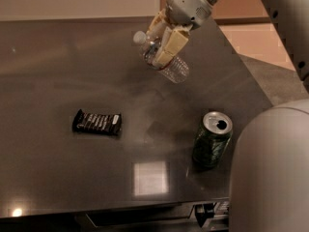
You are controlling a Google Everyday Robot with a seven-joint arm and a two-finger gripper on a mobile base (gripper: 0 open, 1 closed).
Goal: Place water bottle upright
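The water bottle (pixel 170 65) is a small clear plastic bottle with a white cap at its upper left end. It hangs tilted above the dark table (pixel 58 71), cap up-left and base down-right. My gripper (pixel 161 38) comes down from the top of the view and is shut on the bottle's upper body, its tan fingers (pixel 173 43) on either side of it. The bottle is off the table surface.
A green soda can (pixel 212 139) with a silver top stands upright at the front right of the table. A dark snack bar (pixel 97 122) lies flat at the left centre. My white arm body (pixel 270 178) fills the lower right corner. The table's right edge runs diagonally past the can.
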